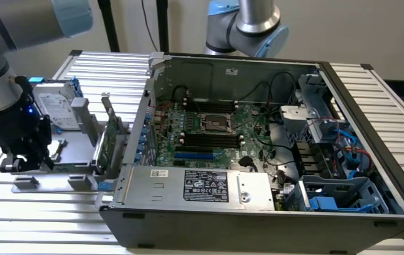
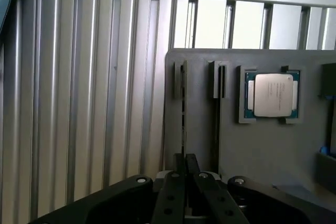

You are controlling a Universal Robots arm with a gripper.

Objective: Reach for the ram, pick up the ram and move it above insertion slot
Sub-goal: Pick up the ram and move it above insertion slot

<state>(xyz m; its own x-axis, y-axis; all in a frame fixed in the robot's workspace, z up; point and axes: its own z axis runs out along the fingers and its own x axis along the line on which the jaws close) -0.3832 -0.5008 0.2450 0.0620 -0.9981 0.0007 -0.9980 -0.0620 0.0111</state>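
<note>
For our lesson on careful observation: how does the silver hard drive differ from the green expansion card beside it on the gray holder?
The hard drive is silver with blue rails; the expansion card is green with a metal bracket. The hard drive shows its broad labelled face; the expansion card stands upright, nearly edge-on. Both sit on the gray holder outside the computer case.

I see an open black metal computer case [image 1: 258,226], its green motherboard [image 1: 248,119], a silver hard drive [image 1: 54,109], and a square silver processor chip [image 2: 272,94] in a grey tray [image 2: 262,150].
</note>
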